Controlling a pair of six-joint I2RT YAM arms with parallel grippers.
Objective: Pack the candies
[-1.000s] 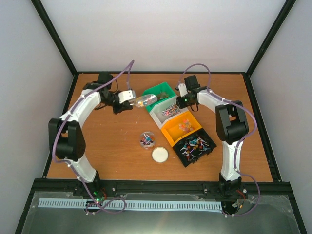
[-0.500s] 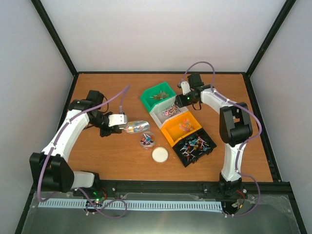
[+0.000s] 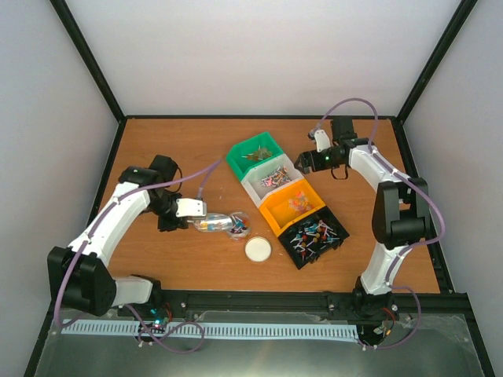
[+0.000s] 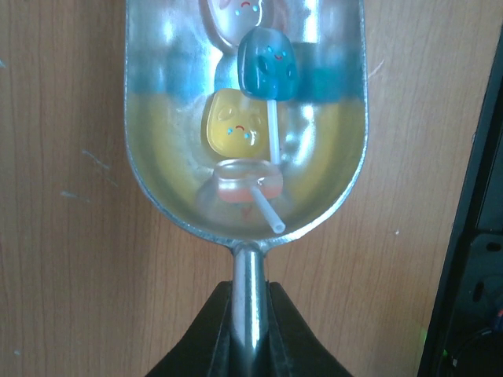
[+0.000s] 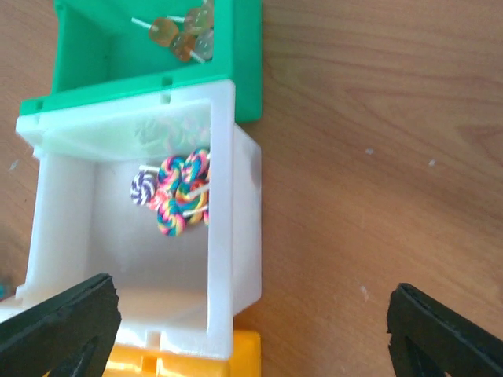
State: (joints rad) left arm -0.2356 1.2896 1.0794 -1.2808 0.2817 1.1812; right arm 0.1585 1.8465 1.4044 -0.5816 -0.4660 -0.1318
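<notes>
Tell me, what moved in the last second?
The left gripper, shut on the scoop, carried candies from the green bin to the jar. The right gripper opened and drew back from the bins. Bins, jar and lid stayed put.

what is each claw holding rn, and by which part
Left claw grips the metal scoop by its thin handle, just behind the bowl holding candies. Right claw is open and holds nothing.

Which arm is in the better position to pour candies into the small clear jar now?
Left. The left gripper is shut on the scoop handle, the scoop holds candies, and its tip is at the jar. The right gripper is open and empty, by the white bin.
</notes>
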